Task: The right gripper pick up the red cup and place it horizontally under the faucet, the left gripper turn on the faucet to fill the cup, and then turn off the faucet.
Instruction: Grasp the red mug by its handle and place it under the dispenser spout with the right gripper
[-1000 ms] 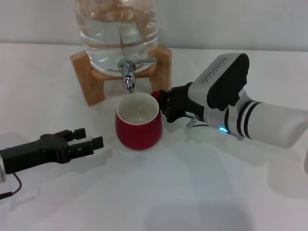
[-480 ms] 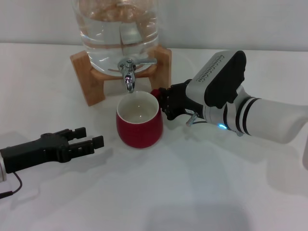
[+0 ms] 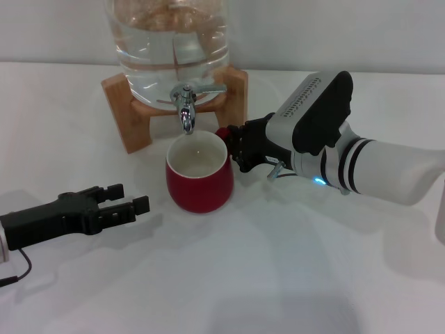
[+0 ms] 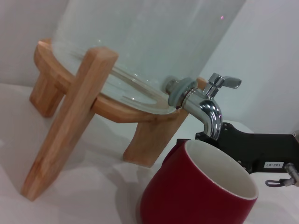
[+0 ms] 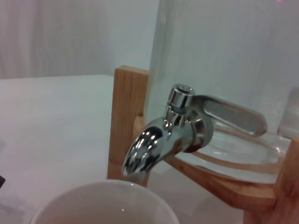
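- Plain white tabletop (image 3: 278, 278) with a pale wall behind it, nothing fancy, just the water setup in the upper middle of the head view.
- That setup is a big clear glass water jar (image 3: 170, 42) sitting in a light wooden cradle stand (image 3: 125, 111), which lifts it enough for a cup to fit underneath.
- The small shiny chrome faucet (image 3: 185, 104) with the flat lever handle pokes out the front of the jar, spout pointing down. No water running that I can see.
- The rounded glossy dark-red cup with the off-white inside (image 3: 199, 175) stands upright on the table at centre frame, its rim right under the spout, so it looks lined up to catch the stream. Inside looks empty.
- The right gripper (image 3: 236, 149), the black claw on the silver-grey banded wrist with the blue light, comes in from the right of the frame and is clamped on the cup's handle side, presumably steadying it in place.
- The left gripper (image 3: 128, 198), the plain black claw at lower left, lies low by the table with prongs spread apart, holding nothing, well short of the lever.
- My guess: placing is basically done, next job is the left claw reaching the lever.
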Motion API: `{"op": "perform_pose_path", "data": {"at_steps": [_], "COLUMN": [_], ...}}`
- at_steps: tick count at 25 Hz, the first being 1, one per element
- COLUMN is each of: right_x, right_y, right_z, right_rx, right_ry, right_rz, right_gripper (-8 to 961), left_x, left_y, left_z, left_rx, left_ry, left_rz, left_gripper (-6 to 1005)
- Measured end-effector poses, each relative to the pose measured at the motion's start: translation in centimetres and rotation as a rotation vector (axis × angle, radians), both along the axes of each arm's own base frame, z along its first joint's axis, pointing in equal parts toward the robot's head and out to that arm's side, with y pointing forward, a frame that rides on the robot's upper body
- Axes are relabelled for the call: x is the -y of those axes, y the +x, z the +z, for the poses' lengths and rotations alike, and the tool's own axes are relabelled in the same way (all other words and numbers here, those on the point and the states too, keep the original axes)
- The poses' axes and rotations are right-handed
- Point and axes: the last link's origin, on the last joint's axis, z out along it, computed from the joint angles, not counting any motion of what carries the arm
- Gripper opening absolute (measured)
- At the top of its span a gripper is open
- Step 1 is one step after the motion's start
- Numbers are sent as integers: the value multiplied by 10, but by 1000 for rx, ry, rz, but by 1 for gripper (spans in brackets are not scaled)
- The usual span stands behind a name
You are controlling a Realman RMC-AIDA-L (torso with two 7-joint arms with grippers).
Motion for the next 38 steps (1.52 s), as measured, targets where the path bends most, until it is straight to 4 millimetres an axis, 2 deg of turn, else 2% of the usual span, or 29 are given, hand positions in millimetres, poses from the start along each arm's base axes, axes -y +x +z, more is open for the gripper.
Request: {"op": "perform_pose_path", "data": {"at_steps": [19,38], "right_x": [3,2], "right_y": [1,5], "right_z": [-5,-1], "right_rx": [28,-1], "right_ry": [-20,-7], "right_rz": [14,-14], "right_gripper": [250,273], "left_x": [0,0], "left_y": [0,0], "left_z": [0,0], "left_rx": [2,1], "left_ry": [0,-2], "left_rz": [0,2], "left_gripper": [887,887]}}
